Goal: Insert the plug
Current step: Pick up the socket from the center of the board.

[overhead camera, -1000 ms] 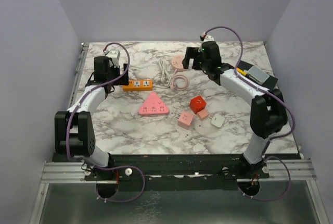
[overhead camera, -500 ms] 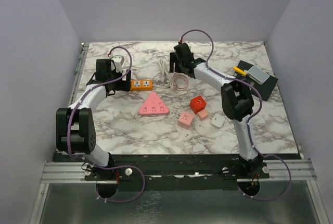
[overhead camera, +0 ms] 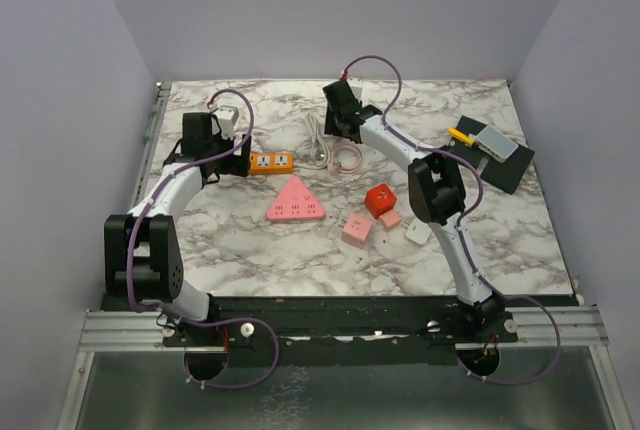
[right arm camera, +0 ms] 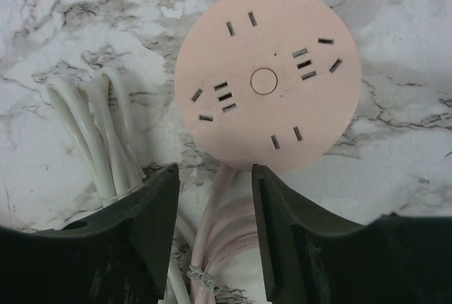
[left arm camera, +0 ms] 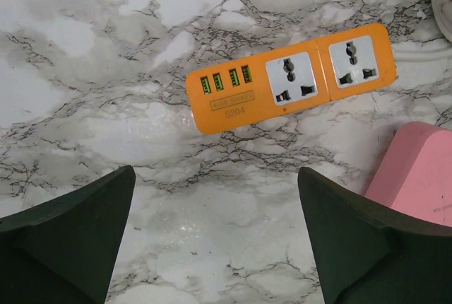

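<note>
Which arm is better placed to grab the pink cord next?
Right. The right claw hangs open over the pink cord, which shows in the gap between its sides. The left claw is open near the orange power strip, away from that cord.

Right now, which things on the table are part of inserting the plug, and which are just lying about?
Likely in the job: orange power strip under the open left gripper; round pink socket and its pink cord at the open right gripper; white cord beside it.
Lying about: pink triangular strip; red cube; pink cubes; white adapter; grey box on the black pad.
</note>
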### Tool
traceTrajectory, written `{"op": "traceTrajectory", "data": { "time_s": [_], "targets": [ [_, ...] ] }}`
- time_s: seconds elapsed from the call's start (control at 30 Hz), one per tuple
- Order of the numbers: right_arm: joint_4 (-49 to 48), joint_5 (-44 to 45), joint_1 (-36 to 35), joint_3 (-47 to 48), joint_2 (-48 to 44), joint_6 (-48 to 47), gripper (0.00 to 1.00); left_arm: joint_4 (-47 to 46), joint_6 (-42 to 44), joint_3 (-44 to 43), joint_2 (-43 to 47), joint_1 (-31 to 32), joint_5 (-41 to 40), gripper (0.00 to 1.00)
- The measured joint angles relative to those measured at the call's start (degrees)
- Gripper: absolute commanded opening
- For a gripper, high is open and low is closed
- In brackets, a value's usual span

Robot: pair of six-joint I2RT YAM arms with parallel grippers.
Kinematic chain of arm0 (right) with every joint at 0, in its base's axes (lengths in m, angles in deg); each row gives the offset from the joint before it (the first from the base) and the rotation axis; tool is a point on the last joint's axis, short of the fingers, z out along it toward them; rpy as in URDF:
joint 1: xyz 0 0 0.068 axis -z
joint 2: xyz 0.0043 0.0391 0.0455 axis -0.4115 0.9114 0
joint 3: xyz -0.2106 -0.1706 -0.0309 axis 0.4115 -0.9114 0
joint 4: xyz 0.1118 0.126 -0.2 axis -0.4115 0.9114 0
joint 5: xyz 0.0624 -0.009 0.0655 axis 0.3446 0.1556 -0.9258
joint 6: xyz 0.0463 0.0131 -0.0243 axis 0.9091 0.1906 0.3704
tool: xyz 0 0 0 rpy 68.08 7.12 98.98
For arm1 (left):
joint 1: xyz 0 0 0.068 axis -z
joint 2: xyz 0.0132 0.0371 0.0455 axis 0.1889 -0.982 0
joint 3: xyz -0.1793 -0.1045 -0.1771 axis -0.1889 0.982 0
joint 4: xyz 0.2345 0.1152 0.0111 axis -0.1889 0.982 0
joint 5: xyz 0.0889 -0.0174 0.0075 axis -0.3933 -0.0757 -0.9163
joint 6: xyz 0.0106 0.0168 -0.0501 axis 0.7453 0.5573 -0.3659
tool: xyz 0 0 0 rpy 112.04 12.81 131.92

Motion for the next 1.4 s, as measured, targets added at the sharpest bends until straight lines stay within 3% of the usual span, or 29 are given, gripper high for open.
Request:
{"op": "traceTrajectory", "data": {
  "time_s": [0.3, 0.77, 0.83, 0.9, 0.97, 1.17, 1.4],
  "targets": [
    [1.99, 4.44, -1.05, -3.91, 0.00, 2.99, 0.55, 0.02, 0.39, 0.00, 0.22, 0.00, -0.48, 0.99],
    [2.73, 4.09, -1.42, -0.24, 2.49, 2.45, 0.52, 0.37, -0.98, -0.92, 1.42, 0.00, -0.55, 0.99],
    [2.71, 3.96, -1.46, -0.24, 2.56, 2.32, 0.41, 0.37, -1.20, -1.09, 1.57, 0.00, -0.52, 0.99],
    [2.75, 3.93, -1.51, -0.24, 2.60, 1.84, 0.17, 0.39, -1.55, -1.20, 1.60, 0.00, -0.55, 0.99],
    [2.47, 3.91, -1.53, -0.24, 2.64, 1.29, 0.02, 0.44, -1.84, -1.27, 1.60, 0.00, -0.52, 0.99],
    [2.12, 4.28, -1.66, -0.28, 2.64, -1.79, 0.01, 0.46, -2.23, -1.38, 1.60, 0.00, -0.52, 0.99],
    [0.22, 7.48, -1.01, -4.66, -1.05, -13.22, 0.01, 0.50, -2.80, -1.38, 1.60, 0.00, -0.52, 0.99]
  ]
}}
